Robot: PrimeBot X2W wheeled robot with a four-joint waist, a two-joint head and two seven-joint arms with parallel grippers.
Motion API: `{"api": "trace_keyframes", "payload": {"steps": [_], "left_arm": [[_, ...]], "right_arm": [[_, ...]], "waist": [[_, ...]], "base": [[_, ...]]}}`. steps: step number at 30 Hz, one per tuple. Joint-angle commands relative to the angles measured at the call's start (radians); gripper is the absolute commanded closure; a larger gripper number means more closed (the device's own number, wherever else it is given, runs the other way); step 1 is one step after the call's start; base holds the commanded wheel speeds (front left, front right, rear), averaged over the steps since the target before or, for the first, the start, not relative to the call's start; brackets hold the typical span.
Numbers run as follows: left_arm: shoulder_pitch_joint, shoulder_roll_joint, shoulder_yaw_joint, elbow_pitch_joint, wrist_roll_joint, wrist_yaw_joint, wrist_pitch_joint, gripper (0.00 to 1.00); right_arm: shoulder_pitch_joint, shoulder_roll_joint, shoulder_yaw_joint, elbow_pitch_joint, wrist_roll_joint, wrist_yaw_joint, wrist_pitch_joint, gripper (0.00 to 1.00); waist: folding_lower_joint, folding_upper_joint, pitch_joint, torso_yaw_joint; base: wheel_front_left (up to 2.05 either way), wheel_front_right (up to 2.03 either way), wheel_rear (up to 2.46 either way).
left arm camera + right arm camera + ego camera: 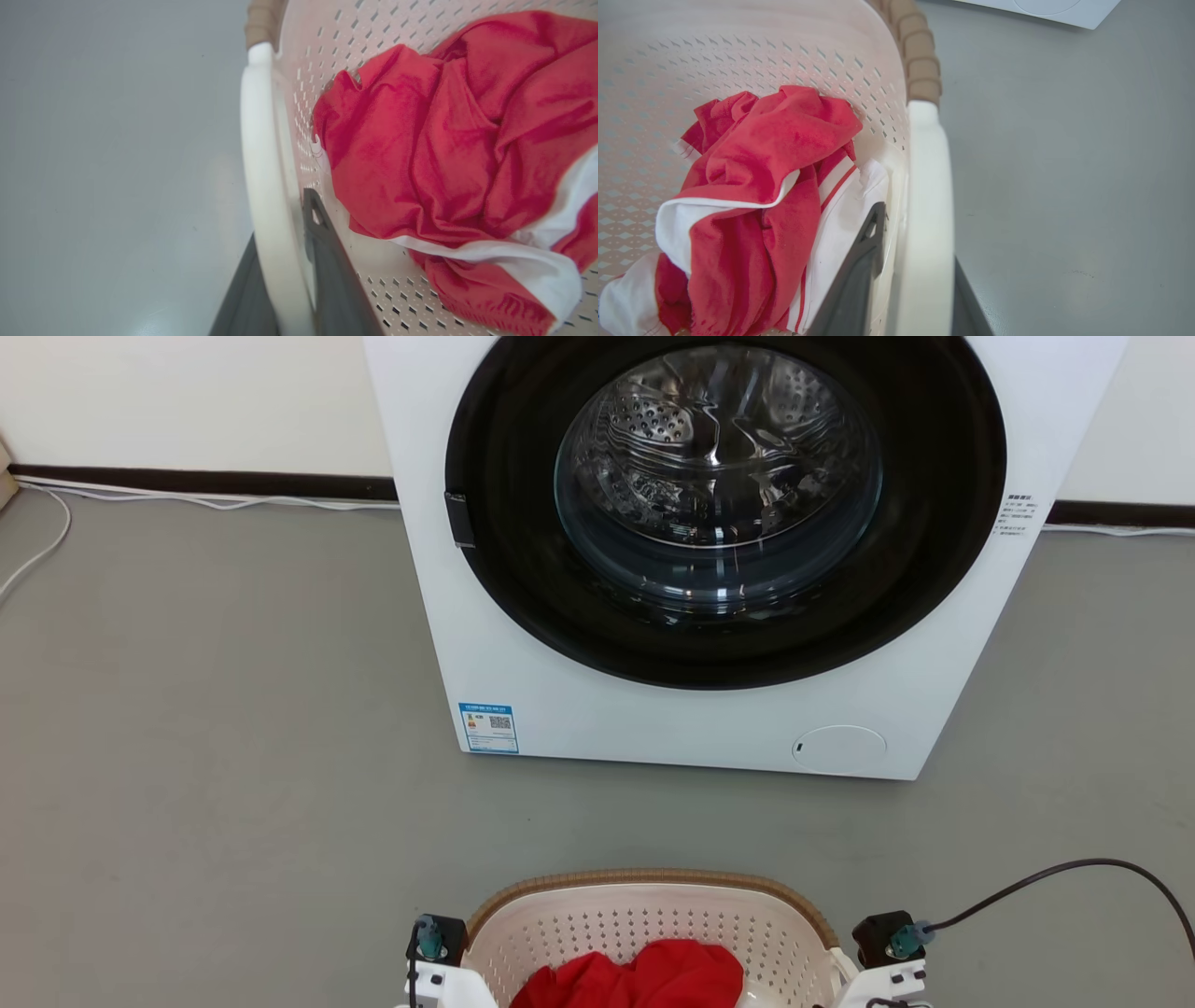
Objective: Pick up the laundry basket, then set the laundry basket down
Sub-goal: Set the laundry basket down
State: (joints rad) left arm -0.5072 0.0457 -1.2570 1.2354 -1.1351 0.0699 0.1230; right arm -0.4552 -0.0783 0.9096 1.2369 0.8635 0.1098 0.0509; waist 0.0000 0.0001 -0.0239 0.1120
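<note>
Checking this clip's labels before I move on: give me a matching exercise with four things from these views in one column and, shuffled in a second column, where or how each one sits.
Things
1. laundry basket
2. red-and-white garment
3. washing machine
4. dark cable

Place or state
A. arcs toward the head view's right edge
B. lies crumpled inside the perforated walls
C. stands ahead, round glass door facing the camera
D. white side handles clamped by the left gripper and right gripper, jaws on either side

Pairs: 1-D, 2-B, 3-C, 4-A
</note>
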Motion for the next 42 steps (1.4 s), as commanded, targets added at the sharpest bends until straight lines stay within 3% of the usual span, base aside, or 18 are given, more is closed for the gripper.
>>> {"api": "trace_keyframes", "payload": {"steps": [1,12,32,42], "left_arm": [[-0.061,0.004,0.004,-0.003,0.003,-0.005,-0.01,1.0],[-0.136,0.004,0.017,0.003,-0.002,-0.003,-0.048,1.0],[-0.46,0.004,0.068,0.012,0.003,0.026,-0.19,1.0],[-0.577,0.004,0.083,0.017,0.005,0.034,-0.253,1.0]], "right_arm": [[-0.039,0.028,0.023,-0.026,-0.005,0.021,-0.027,1.0],[-0.1,0.028,0.028,-0.003,-0.014,0.021,-0.083,1.0],[-0.426,0.005,-0.046,0.053,-0.13,0.021,-0.228,1.0],[-0.527,-0.027,-0.104,0.054,-0.2,0.021,-0.262,1.0]], "waist": [[0.0,-0.0001,0.004,0.0],[0.0,-0.0001,0.109,-0.001],[0.0,-0.0001,0.587,-0.009],[0.0,-0.0001,0.737,-0.022]], "base": [[0.0,0.0,0.0],[0.0,0.0,0.0],[0.0,0.0,0.0],[0.0,0.0,0.0]]}}
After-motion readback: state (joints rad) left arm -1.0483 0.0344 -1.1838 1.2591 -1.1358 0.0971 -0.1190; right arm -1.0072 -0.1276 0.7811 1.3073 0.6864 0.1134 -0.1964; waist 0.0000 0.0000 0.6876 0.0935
